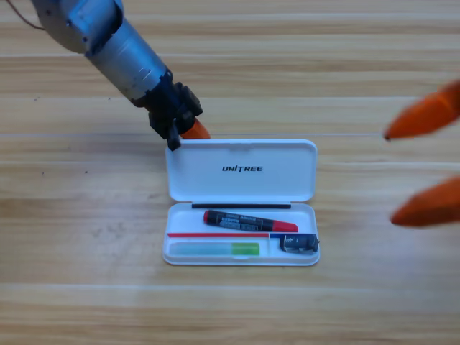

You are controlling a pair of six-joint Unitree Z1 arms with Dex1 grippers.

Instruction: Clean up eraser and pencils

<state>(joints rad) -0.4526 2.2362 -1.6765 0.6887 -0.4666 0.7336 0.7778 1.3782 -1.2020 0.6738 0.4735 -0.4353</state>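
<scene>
The white case [180, 259] lies open in the middle of the table, its lid [241, 154] folded back. The black pencil with red ends [250, 221] rests in the upper tray slot. Below it, at the lower left, lies the light green pencil [215, 249]. The small dark eraser [298, 244] sits in the lower right compartment. My left gripper [185, 131] is at the lid's far left corner, touching or just above its edge. My right gripper [389, 177] is drawn back to the right edge, open and holding nothing.
The grey left arm [118, 47] slants in from the top left corner. Wooden table [86, 287] surrounds the case on all sides.
</scene>
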